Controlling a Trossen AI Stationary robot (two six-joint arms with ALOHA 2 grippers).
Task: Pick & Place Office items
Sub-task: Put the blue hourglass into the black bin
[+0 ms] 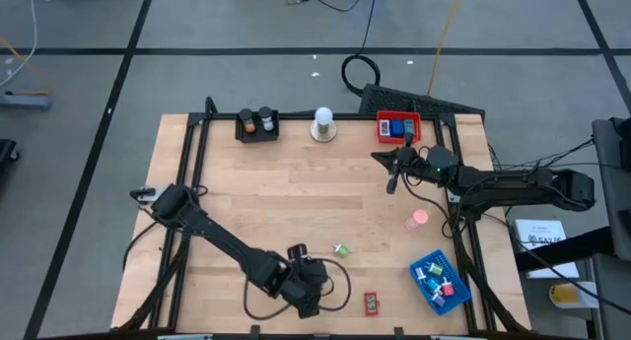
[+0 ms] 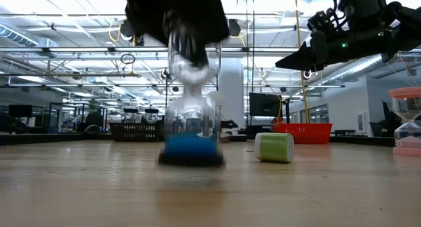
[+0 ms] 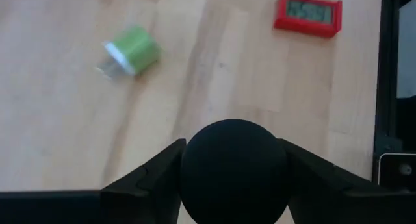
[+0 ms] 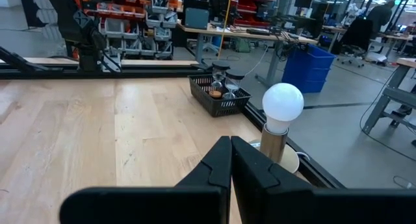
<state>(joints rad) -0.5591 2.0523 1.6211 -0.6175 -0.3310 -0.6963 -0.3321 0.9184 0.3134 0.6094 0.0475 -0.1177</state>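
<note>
Clamped from above by the left end effector [image 3: 233, 160], close to the near edge of the light wooden table [image 1: 276, 192]: a small clear hourglass with blue sand and black round caps [image 2: 191, 138]. Fingers pressed against either side of the top cap, partly closed because the cap fills the gap. Probably gripped at the cap rather than the waist, since a tilted reach leaves the glass upright. Lifting judged already begun.

Left lying loose nearby: a short green cylinder on its side [image 1: 341, 249] and a flat red rectangle with a grey face [image 1: 371, 303], both apart from the hourglass. Farther right, a pink-capped hourglass [image 1: 419, 219] standing alone on the table.

Held clear above the far right part of the table, the right end effector [image 4: 230, 152], fingers pressed fully together with nothing between them; apparently parked there to keep out of the left arm's way.

Likely destination, by sort: the black mesh tray [image 1: 242, 133] at the far edge, already carrying similar hourglasses.
</note>
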